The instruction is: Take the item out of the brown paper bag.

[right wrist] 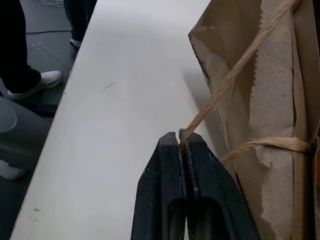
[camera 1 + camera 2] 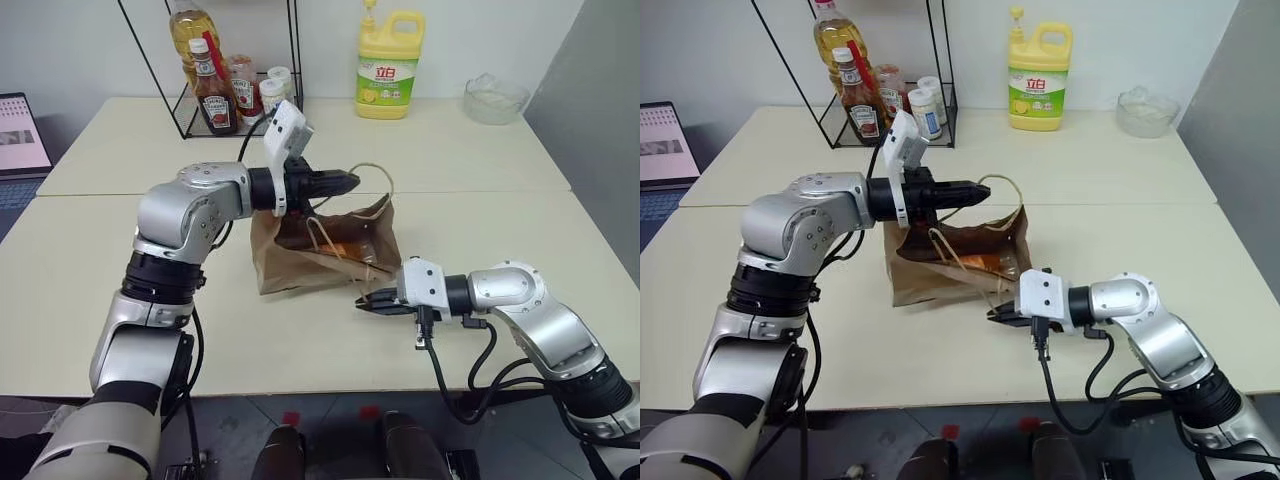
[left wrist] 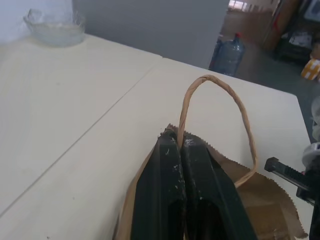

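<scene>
**Pinching both cord handles, bag mouth spread wide**

Gripping tight on both sides here! The left gripper (image 3: 181, 145) has its two black fingers pressed fully together, and clamped between the tips is the far tan looped cord handle (image 3: 235, 107), which arcs up and over beyond the fingertips. That gripper sits level, above the rear edge of the flat brown kraft paper bag (image 2: 300, 265), holding that edge up off the table.

Down at the near side, the right gripper (image 1: 184, 140) is just as firmly closed, nipping the near tan cord handle (image 1: 235, 72) right at its tips. The cord runs taut from the fingers up to the bag's torn paper rim. This gripper points in toward the bag from the robot's right, low over the cream tabletop (image 2: 330, 350).

Between the two pulls, the bag's mouth gapes open, and inside you can see the small clear plastic bottle of orange drink (image 2: 985, 262), lying on its side within the bag; its cap is hidden.

Further back on the table: a black wire rack (image 2: 240, 70) with a red ketchup bottle (image 2: 213, 95), a big yellow detergent jug (image 2: 388, 68), and a clear glass bowl (image 2: 494, 98). A laptop (image 2: 20, 135) sits at the robot's far left.
</scene>
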You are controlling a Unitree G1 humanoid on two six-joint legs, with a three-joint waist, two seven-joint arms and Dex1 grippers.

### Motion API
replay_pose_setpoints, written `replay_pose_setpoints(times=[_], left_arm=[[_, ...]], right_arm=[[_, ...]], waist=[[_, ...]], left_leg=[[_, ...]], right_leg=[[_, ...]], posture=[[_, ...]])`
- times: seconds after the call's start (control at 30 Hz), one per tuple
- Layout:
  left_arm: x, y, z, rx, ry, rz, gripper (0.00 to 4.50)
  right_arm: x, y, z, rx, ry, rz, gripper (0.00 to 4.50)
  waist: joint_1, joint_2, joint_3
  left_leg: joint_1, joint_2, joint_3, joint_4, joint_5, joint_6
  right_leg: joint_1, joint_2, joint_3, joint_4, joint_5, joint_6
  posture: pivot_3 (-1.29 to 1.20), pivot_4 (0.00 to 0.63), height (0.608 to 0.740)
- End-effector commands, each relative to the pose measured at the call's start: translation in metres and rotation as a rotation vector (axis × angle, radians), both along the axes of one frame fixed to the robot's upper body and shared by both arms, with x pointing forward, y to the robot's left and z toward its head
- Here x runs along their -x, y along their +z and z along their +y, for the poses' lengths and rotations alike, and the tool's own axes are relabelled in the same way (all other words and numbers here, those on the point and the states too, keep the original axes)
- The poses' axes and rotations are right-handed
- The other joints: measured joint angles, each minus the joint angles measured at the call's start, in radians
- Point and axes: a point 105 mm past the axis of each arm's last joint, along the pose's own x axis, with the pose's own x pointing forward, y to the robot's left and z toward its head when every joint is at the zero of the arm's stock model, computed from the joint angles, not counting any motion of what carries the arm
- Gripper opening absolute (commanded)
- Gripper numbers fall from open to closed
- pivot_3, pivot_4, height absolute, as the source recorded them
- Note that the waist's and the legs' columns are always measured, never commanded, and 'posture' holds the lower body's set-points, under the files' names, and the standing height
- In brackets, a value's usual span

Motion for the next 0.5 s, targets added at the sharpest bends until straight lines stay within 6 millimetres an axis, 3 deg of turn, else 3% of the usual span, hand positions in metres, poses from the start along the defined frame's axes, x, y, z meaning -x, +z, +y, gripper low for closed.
replay_pose_setpoints(times=[0.03, 0.3, 0.5], left_arm=[[0.014, 0.042, 0.009, 0.009, -0.011, -0.258, 0.00], [0.007, 0.029, 0.005, -0.101, 0.007, -0.441, 0.00], [-0.006, 0.035, 0.005, -0.107, 0.093, -0.589, 0.00]], right_arm=[[0.007, -0.041, -0.011, 0.101, -0.029, 0.178, 0.05], [0.008, -0.035, -0.007, 0.077, -0.024, 0.170, 0.05], [0.014, -0.034, -0.008, 0.084, 0.000, 0.186, 0.05]], waist=[[0.000, 0.000, 0.000], [0.001, 0.000, 0.000], [0.003, 0.000, 0.000]], left_leg=[[0.000, 0.000, 0.000, 0.000, 0.000, 0.000], [0.000, 0.000, 0.000, 0.000, 0.000, 0.000], [0.000, 0.000, 0.000, 0.000, 0.000, 0.000]], right_leg=[[0.000, 0.000, 0.000, 0.000, 0.000, 0.000], [0.000, 0.000, 0.000, 0.000, 0.000, 0.000], [0.000, 0.000, 0.000, 0.000, 0.000, 0.000]], posture=[[0.00, 0.150, 0.740], [0.00, 0.150, 0.740], [0.00, 0.150, 0.740]])
